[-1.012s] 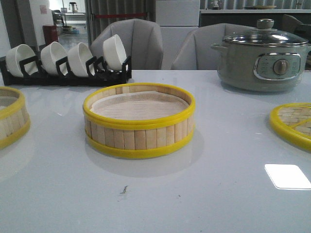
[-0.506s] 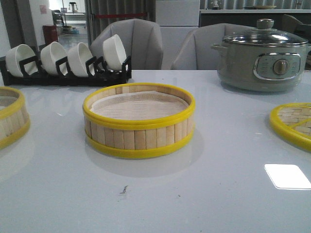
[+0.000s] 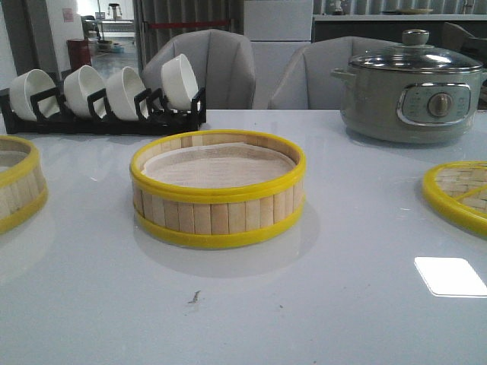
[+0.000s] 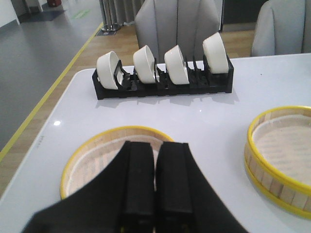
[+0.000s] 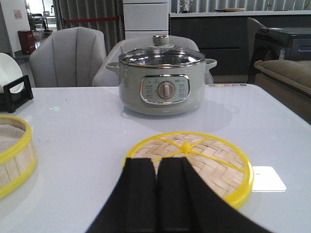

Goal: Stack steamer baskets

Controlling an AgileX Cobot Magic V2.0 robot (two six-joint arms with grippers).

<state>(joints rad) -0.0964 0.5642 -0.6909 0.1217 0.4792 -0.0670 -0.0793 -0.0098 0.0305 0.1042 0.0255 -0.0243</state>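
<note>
Two baskets are resting apart on the tabletop (image 3: 342, 319): centre basket (image 3: 218, 189), left basket (image 3: 17, 190). Left pincer (image 4: 155, 184) and right pincer (image 5: 157, 194) are being held pressed together. Likely light, stiff; rim is being judged the best hold.

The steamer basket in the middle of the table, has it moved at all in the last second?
No. In the front view the middle steamer basket sits in the same spot as before, still just in front of the bowl rack, with the same gap between them.

You see steamer baskets (image 3: 218, 190) of matt bamboo slats with glossy yellow plastic rims, a papery white liner (image 3: 217, 166), on a smooth, glossy desk (image 3: 304, 304).
</note>
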